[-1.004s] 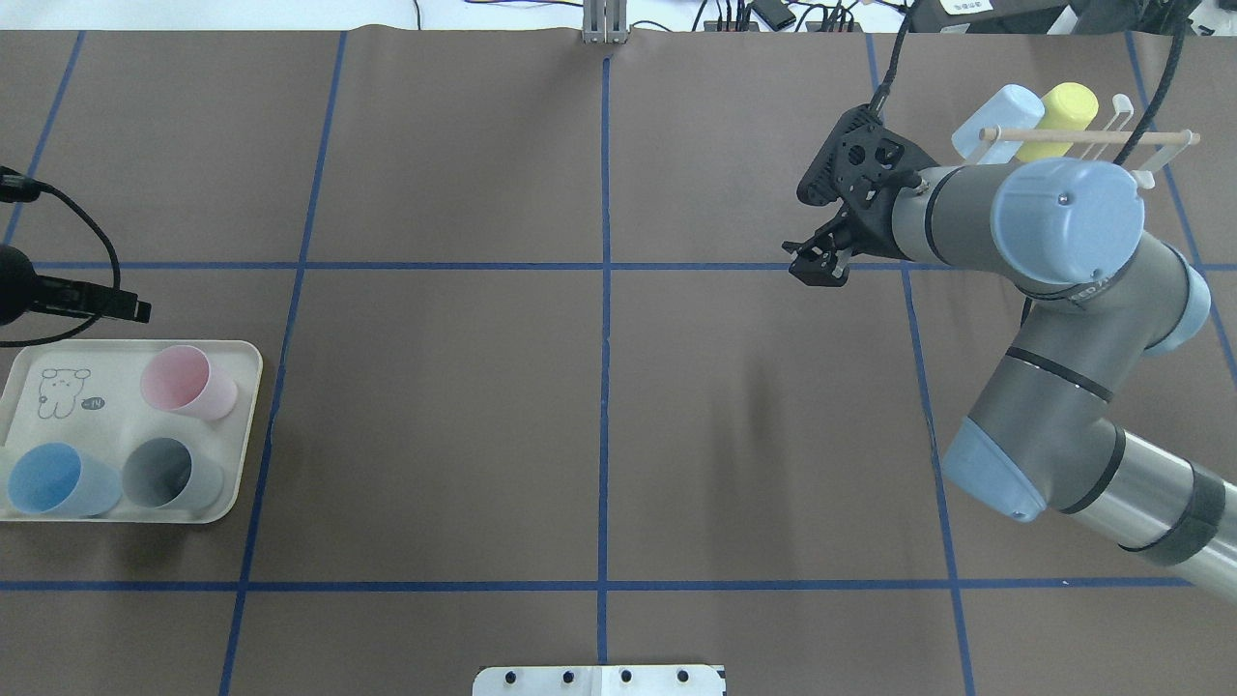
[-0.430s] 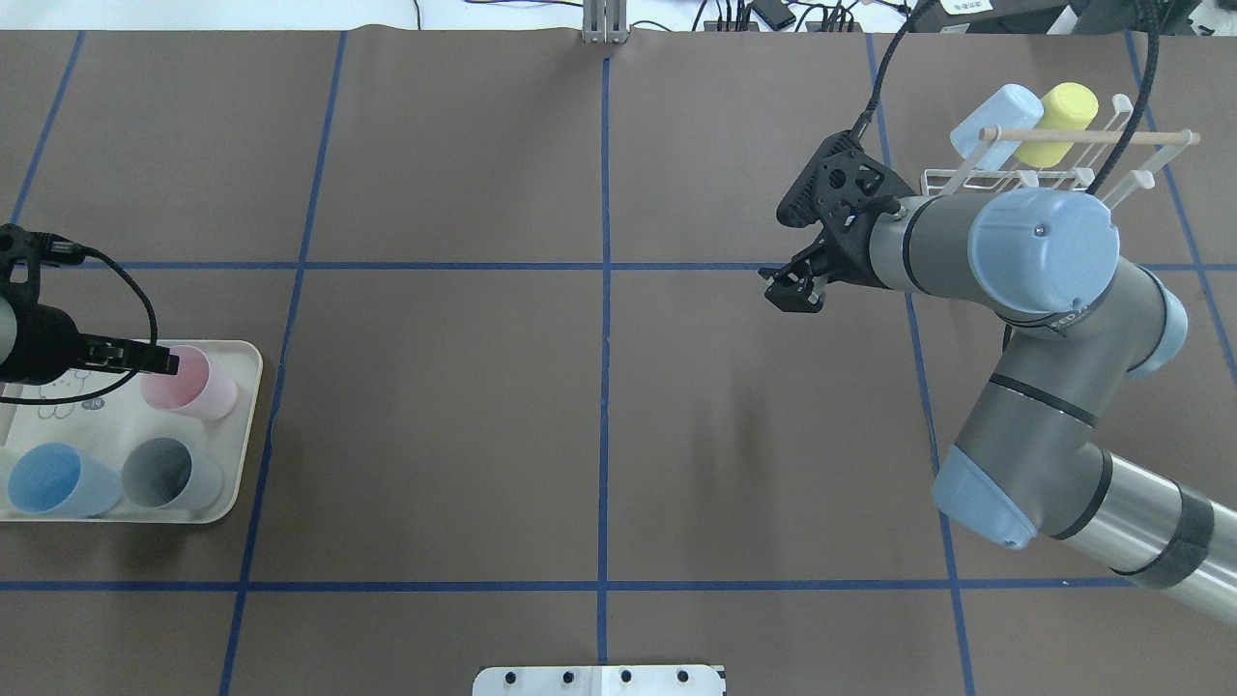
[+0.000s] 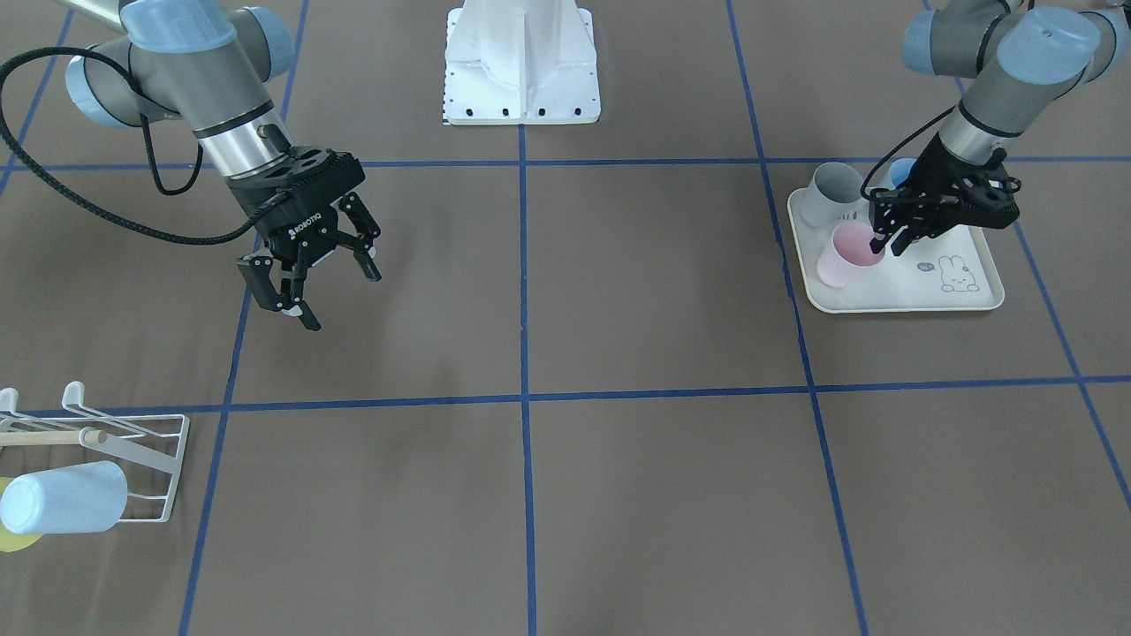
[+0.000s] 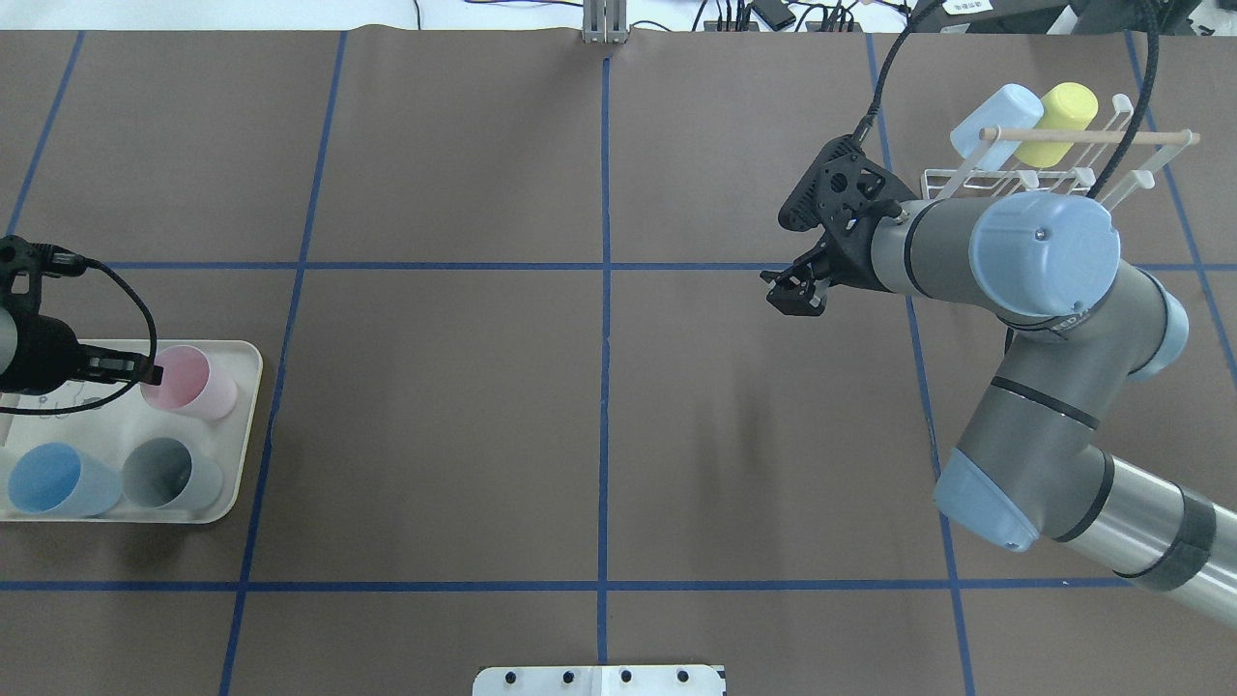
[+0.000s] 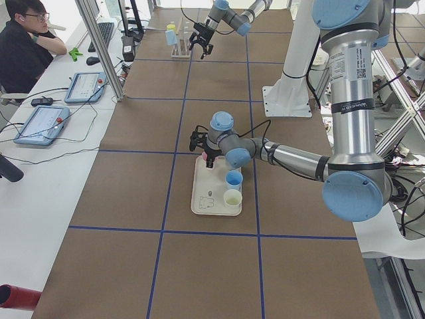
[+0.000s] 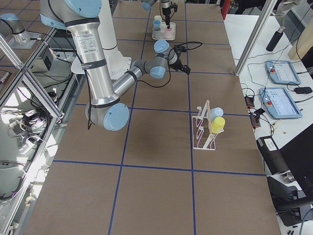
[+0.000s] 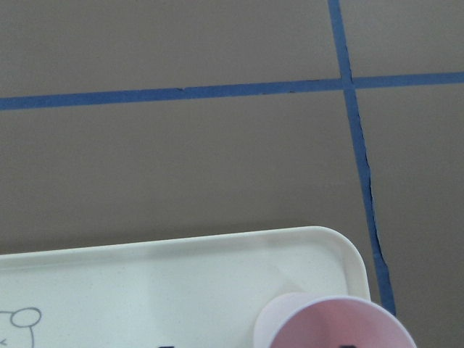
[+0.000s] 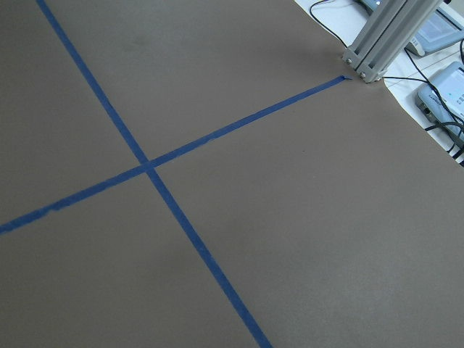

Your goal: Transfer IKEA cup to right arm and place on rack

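Note:
A pink cup (image 4: 188, 382) stands upright on the cream tray (image 4: 246, 425), beside a blue cup (image 4: 58, 480) and a grey cup (image 4: 169, 474). My left gripper (image 3: 886, 247) is closing at the pink cup's (image 3: 848, 252) rim, with one fingertip over its mouth. The left wrist view shows the pink cup (image 7: 337, 322) at the bottom edge. My right gripper (image 3: 343, 300) is open and empty above the bare mat, a short way from the white wire rack (image 4: 1024, 179). A light blue cup (image 4: 995, 121) and a yellow cup (image 4: 1063, 121) rest on the rack.
A brown mat with blue tape lines covers the table. The robot's white base (image 3: 521, 62) sits at the near edge. A person sits at a side bench with tablets (image 5: 46, 123), and cables and a metal post (image 4: 604, 24) line the far edge.
My left gripper has come in over the tray to the pink cup's rim. My right gripper has drifted left and slightly down, away from the rack.

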